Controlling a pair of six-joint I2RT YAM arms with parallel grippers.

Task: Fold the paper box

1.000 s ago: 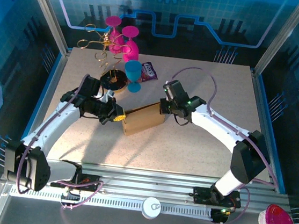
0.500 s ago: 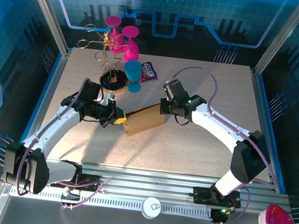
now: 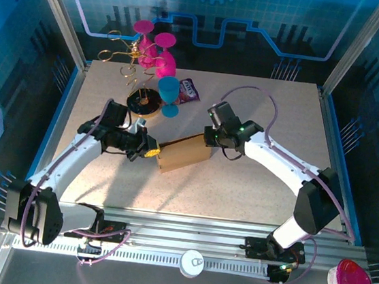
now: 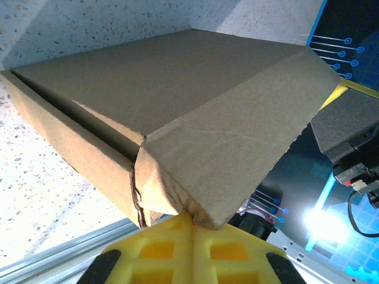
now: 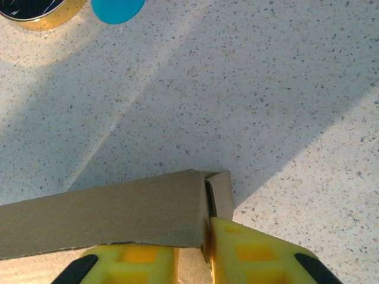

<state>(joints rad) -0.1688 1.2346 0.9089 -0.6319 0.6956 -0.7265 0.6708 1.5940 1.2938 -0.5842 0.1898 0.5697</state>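
Observation:
The paper box (image 3: pixel 185 153), plain brown cardboard partly folded with a gap still open along its edge, is held up over mid-table between both arms. My left gripper (image 3: pixel 151 151) is shut and its yellow fingertips (image 4: pixel 177 234) press together against the box's (image 4: pixel 177 106) near corner, where the side flap is crumpled. My right gripper (image 3: pixel 211 140) is at the opposite end. In the right wrist view its gripper (image 5: pixel 194 248) has the jaws a little apart, straddling the box's (image 5: pixel 118 213) end edge. A small end flap (image 5: pixel 222 195) stands just beside the right finger (image 5: pixel 254 251).
Behind the box stand a blue goblet (image 3: pixel 170 93), pink goblets (image 3: pixel 157 55), a gold wire stand (image 3: pixel 120 55), a gold-rimmed black disc (image 3: pixel 144 101) and a purple packet (image 3: pixel 189 90). Bare speckled table (image 3: pixel 275 111) lies to the right and in front.
The right gripper's jaws have parted slightly at the box's end. The box has turned a little and the left gripper still presses its corner.

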